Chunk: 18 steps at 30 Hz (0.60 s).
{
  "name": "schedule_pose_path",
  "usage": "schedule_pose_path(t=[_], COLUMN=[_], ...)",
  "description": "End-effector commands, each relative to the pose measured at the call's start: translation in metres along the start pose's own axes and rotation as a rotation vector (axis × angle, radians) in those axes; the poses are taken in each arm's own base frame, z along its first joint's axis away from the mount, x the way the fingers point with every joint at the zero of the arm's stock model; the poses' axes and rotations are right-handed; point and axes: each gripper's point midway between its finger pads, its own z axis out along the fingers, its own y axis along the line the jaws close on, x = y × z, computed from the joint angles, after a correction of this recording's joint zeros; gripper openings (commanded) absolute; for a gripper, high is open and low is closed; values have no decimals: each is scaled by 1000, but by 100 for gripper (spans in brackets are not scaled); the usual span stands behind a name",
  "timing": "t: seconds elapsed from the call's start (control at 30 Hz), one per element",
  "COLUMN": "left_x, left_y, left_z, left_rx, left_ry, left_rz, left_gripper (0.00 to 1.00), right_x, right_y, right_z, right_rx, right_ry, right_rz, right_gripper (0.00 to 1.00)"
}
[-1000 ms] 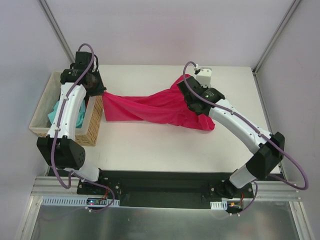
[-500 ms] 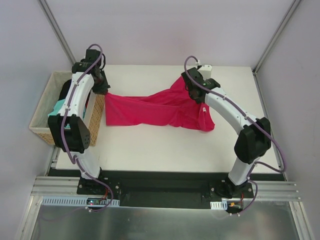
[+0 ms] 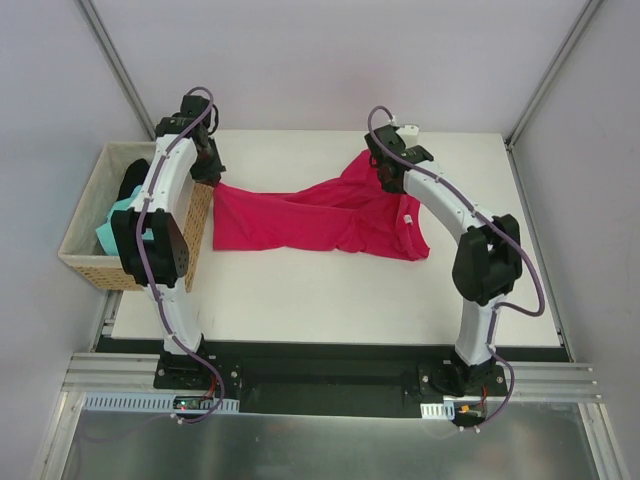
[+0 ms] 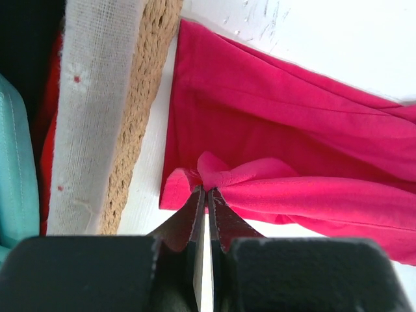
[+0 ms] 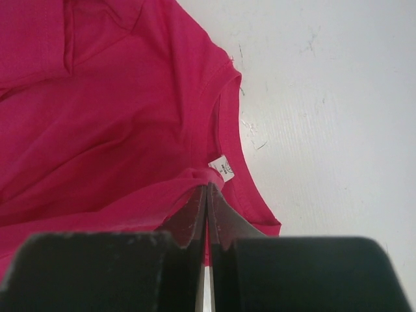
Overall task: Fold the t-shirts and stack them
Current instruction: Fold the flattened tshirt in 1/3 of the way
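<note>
Pink-red cloth: the crimson t-shirt [image 3: 320, 215] spans the table [image 3: 330, 290] between my grippers. The left gripper [image 4: 207, 195] is clamped on a bunched edge, with the wicker basket [image 4: 140, 117] rim just left of its fingers. The right gripper [image 5: 207, 192] is pinched on cloth beside the collar tag [image 5: 224, 169]. I see bare tabletop to the right of those fingers. A teal shirt [image 3: 112, 225] lies in the basket.

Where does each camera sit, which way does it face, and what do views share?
Top external: above, behind the bases, facing down on the table; left arm and right arm show, holding the crimson t-shirt.
Left wrist: on the left arm, facing down past the left fingers, shut on shirt beside the basket.
Right wrist: on the right arm, facing down past the right fingers, shut by the neck label.
Shared: all show the shirt; top and left wrist, the basket.
</note>
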Motion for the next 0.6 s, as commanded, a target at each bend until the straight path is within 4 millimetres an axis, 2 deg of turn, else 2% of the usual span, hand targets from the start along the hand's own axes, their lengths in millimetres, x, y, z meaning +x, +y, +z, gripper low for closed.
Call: schedule_pose_path(t=[0.0, 0.17, 0.4, 0.47, 0.5, 0.53, 0.57], left_x=[-5, -3, 1, 2, 3, 4, 4], left_y=[5, 5, 5, 6, 6, 6, 6], left_z=[-2, 7, 18, 20, 22, 22, 23], left_rx=[-40, -50, -58, -62, -63, -62, -65], left_ry=[-5, 16, 40, 47, 50, 53, 56], left_rz=[0, 2, 2, 3, 3, 5, 6], left_gripper=[0, 5, 3, 12, 18, 20, 23], right_x=[-11, -6, -8, -8, -7, -5, -6], right_y=[9, 14, 17, 17, 18, 17, 17], right_z=[0, 10, 19, 21, 24, 24, 25], right_rx=[-41, -43, -42, -41, -40, -37, -35], right_ry=[-1, 26, 37, 39, 45, 54, 55], right_rz=[5, -12, -36, -41, -44, -49, -48], right_gripper=[1, 1, 1, 1, 4, 12, 29])
